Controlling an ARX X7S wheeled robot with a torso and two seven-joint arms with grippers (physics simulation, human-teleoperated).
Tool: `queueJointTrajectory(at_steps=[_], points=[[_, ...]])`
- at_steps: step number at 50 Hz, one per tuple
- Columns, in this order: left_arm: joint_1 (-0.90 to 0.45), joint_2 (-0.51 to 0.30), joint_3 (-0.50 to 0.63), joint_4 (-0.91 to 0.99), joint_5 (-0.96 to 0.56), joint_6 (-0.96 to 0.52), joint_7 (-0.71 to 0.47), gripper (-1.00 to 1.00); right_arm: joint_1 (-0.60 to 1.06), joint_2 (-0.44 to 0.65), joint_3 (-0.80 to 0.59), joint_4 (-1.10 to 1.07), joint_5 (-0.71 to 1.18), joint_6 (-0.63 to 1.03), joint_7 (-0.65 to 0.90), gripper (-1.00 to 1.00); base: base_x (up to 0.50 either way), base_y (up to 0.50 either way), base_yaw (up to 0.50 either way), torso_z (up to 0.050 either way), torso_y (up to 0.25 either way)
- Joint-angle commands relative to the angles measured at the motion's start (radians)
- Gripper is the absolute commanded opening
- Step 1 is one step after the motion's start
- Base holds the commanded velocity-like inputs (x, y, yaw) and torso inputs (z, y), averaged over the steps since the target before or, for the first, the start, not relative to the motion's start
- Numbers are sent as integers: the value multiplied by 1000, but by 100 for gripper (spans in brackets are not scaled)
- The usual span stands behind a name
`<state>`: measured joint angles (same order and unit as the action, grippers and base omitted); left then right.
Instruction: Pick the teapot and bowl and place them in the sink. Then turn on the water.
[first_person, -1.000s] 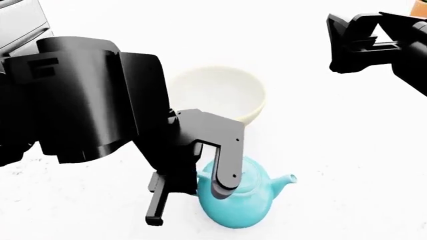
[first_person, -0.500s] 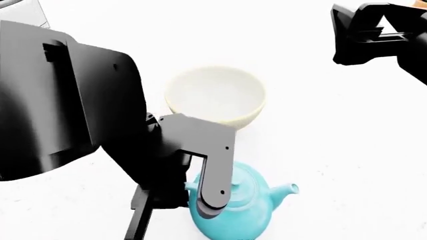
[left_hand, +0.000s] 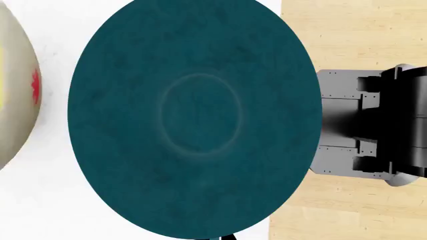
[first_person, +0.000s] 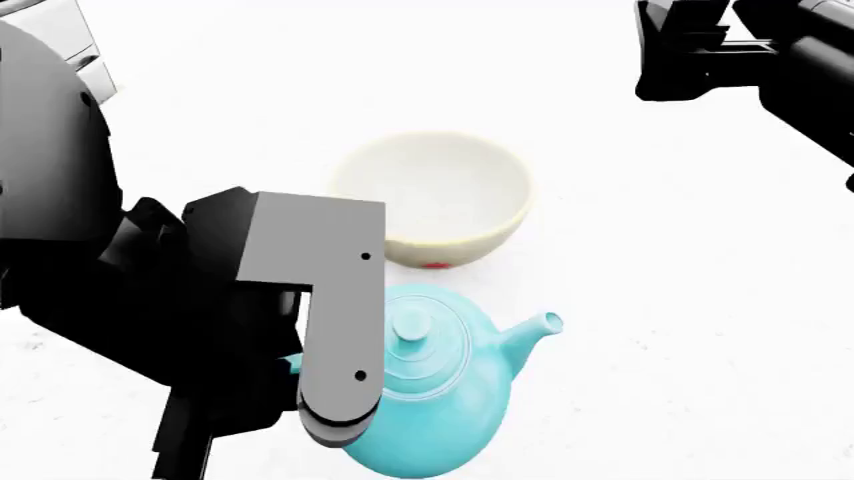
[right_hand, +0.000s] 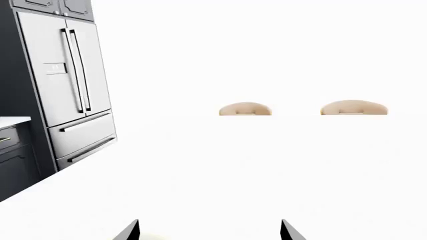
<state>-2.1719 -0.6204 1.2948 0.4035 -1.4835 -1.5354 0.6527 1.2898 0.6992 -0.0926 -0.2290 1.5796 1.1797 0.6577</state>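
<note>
Teapot (first_person: 434, 390) is held up off the white counter at 6 o'clock of the bowl (first_person: 434, 200) as I am clamping my left gripper (first_person: 287, 400) around its handle side; my right gripper (right_hand: 208, 231) is hovering with fingers spread.

You have a bright white counter (right_hand: 253, 170), a steel fridge (right_hand: 67, 85) beside dark cabinets (right_hand: 13, 165), two tan chair backs (right_hand: 245, 109) beyond, and light wood floor (left_hand: 347, 35).
</note>
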Motion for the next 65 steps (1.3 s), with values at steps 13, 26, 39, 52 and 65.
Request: queueJointTrajectory(at_steps=[13,26,39,52,65], points=[[-151,-152,3,-36,-63,12,-133,-100,40,-76,-101,86,-76,1,24,100,0,0,0,0,1],[-182,-213,-5,-134,-167,-32,-255,-100,123,-223,-156,497,-73,16,137,100,0,0,0,0,1],[-184,-248,-3,-192,-228,-35,-352,-100,189,-348,-189,849,-110,-40,117,100,0,0,0,1,1],[-184,-276,-30,-234,-212,-35,-401,-100,236,-469,-192,1046,-139,-139,119,100,0,0,0,0,1],[-184,-304,-60,-236,-182,-35,-413,-100,195,-527,-185,1106,-142,-199,162,100,0,0,0,1,1]])
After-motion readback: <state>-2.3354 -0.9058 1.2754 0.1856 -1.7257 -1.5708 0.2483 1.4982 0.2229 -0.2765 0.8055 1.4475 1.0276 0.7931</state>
